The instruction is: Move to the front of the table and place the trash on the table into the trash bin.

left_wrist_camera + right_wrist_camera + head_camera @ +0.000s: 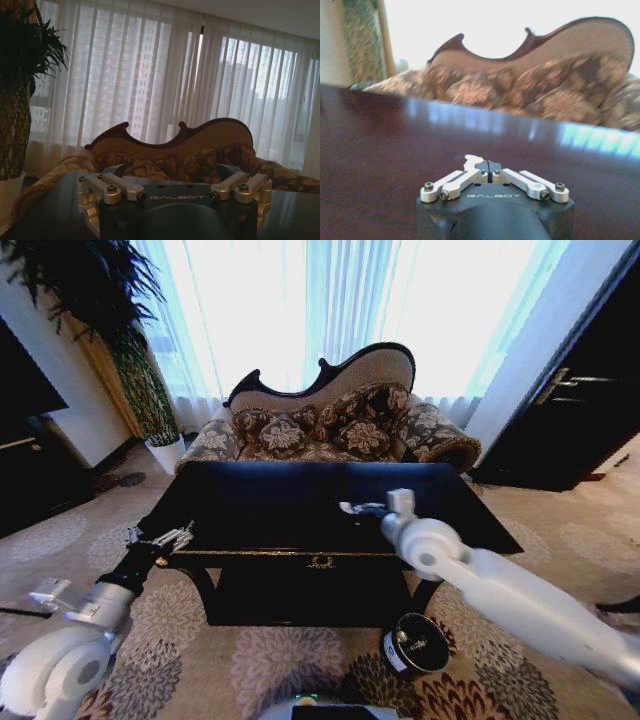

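My right gripper [352,508] is over the table [250,505], pinched shut on a white paper wad [471,161]; its axis I can't tell. Left gripper [165,538] spread wide at the near-left corner. Trash bin [416,643] upright, near-right on the floor.

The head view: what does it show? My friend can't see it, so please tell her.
The right gripper reaches over the glossy black table, and the left gripper sits at the table's left corner. A small black trash bin stands on the carpet; a sofa is behind.
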Robot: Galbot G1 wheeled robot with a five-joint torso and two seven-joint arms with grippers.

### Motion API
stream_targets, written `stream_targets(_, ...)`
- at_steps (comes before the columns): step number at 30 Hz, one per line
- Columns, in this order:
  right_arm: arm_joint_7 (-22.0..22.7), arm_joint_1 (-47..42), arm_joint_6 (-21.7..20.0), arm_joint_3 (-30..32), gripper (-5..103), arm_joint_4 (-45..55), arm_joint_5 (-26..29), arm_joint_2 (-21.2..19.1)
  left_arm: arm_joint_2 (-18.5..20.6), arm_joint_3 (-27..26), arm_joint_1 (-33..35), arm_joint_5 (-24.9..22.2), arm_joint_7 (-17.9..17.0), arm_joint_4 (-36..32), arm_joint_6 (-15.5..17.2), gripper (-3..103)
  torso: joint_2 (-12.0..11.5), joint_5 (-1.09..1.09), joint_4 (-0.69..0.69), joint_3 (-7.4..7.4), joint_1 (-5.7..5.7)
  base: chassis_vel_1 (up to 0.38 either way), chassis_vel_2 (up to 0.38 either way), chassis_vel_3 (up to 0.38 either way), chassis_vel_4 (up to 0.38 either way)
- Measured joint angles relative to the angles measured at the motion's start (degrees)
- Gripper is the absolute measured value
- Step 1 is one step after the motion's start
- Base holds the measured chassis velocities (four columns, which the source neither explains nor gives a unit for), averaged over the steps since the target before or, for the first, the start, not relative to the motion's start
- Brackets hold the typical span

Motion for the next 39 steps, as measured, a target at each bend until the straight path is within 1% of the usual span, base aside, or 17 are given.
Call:
stream_targets(2, -0.5, -4.3, 0.3, 4.3, 0, 1.4, -0.4, -1.3, 0.0, 0.0, 0.0, 0.0, 0.0, 0.0, 0.0, 100, 0.0, 0.00, 0.01, 0.00, 0.00, 0.000, 0.000, 0.000, 0.000)
stream_targets(3, -1.4, -11.5, 0.7, 11.3, 0, 3.2, -0.6, -2.6, 0.0, 0.0, 0.0, 0.0, 0.0, 0.0, 0.0, 100, 0.0, 0.01, -0.01, 0.00, 0.00, 0.000, 0.000, 0.000, 0.000)
stream_targets(4, -2.1, -14.4, 0.7, 14.6, 0, 3.9, -0.8, -2.9, 0.0, 0.0, 0.0, 0.0, 0.0, 0.0, 0.0, 100, 0.0, 0.00, -0.03, 0.00, 0.00, 0.000, 0.000, 0.000, 0.000)
stream_targets(6, -2.2, -16.1, 0.7, 16.6, 0, 4.2, -0.9, -3.0, 0.0, 0.0, 0.0, 0.0, 0.0, 0.0, 0.0, 100, 0.0, 0.00, -0.03, 0.00, -0.01, 0.000, 0.000, 0.000, 0.000)
stream_targets(10, -3.0, -24.1, 0.5, 27.4, 0, 5.8, -0.4, -1.5, 0.0, 0.0, 0.0, 0.0, 0.0, 0.0, 0.0, 100, 0.0, -0.01, 0.02, 0.00, 0.00, 0.000, 0.000, 0.000, 0.000)
stream_targets(11, -3.0, -24.1, 0.5, 27.4, 0, 5.8, -0.4, -1.5, 0.0, 0.0, 0.0, 0.0, 0.0, 0.0, 0.0, 100, 0.0, -0.01, 0.02, 0.00, 0.00, 0.000, 0.000, 0.000, 0.000)
stream_targets(14, -10.2, -36.9, 3.4, 39.1, 0, 7.0, -7.7, 1.4, 0.0, 0.0, 0.0, 0.0, 0.0, 0.0, 0.0, 100, 0.0, -0.01, 0.01, 0.00, 0.01, 0.000, 0.000, 0.000, 0.000)
stream_targets(15, -10.2, -36.9, 3.4, 39.1, 0, 7.0, -7.7, 1.4, 0.0, 0.0, 0.0, 0.0, 0.0, 0.0, 0.0, 100, 0.0, -0.01, 0.01, 0.00, 0.01, 0.000, 0.000, 0.000, 0.000)
stream_targets(17, -16.5, -45.6, 7.9, 47.1, 0, 7.2, -13.6, 4.5, 0.0, 0.0, 0.0, 0.0, 0.0, 0.0, 0.0, 100, 0.0, 0.00, -0.01, 0.00, 0.00, 0.000, 0.000, 0.000, 0.000)
stream_targets(19, -19.3, -50.4, 10.0, 51.1, 0, 7.9, -14.8, 7.0, 0.0, 0.0, 0.0, 0.0, 0.0, 0.0, 0.0, 100, 0.0, 0.00, -0.01, 0.00, 0.00, 0.000, 0.000, 0.000, 0.000)
stream_targets(20, -19.3, -50.4, 10.0, 51.1, 0, 7.9, -14.8, 7.0, 0.0, 0.0, 0.0, 0.0, 0.0, 0.0, 0.0, 100, 0.0, 0.00, -0.01, 0.00, 0.00, 0.000, 0.000, 0.000, 0.000)
stream_targets(23, -22.7, -57.0, 16.2, 55.1, 0, 9.3, -18.5, 11.5, 0.0, 0.0, 0.0, 0.0, 0.0, 0.0, 0.0, 100, 0.0, -0.01, -0.01, 0.00, 0.00, 0.000, 0.000, 0.000, 0.000)
stream_targets(24, -22.7, -57.0, 16.2, 55.1, 0, 9.3, -18.5, 11.5, 0.0, 0.0, 0.0, 0.0, 0.0, 0.0, 0.0, 100, 0.0, -0.01, -0.01, 0.00, 0.00, 0.000, 0.000, 0.000, 0.000)
stream_targets(28, -25.8, -62.5, 23.0, 56.8, 0, 12.4, -22.2, 16.8, 0.0, 0.0, 0.0, 0.0, 0.0, 0.0, 0.0, 100, 0.0, -0.01, 0.00, 0.00, 0.00, 0.000, 0.000, 0.000, 0.000)
stream_targets(34, -28.2, -66.5, 27.3, 58.4, 0, 11.8, -25.4, 20.5, 0.0, 0.0, 0.0, 0.0, 0.0, 0.0, 0.0, 100, 0.0, -0.02, 0.02, 0.00, 0.00, 0.000, 0.000, 0.000, 0.000)
stream_targets(37, -29.8, -71.0, 32.9, 60.9, 0, 9.8, -26.6, 23.2, 0.0, 0.0, 0.0, 0.0, 0.0, 0.0, 0.0, 100, 0.0, -0.01, 0.00, 0.01, 0.00, 0.000, 0.000, 0.000, 0.000)
stream_targets(39, -30.1, -71.7, 33.9, 61.2, 0, 9.3, -26.9, 23.7, 0.0, 0.0, 0.0, 0.0, 0.0, 0.0, 0.0, 100, 0.0, -0.01, 0.00, 0.00, 0.00, 0.000, 0.000, 0.000, 0.000)
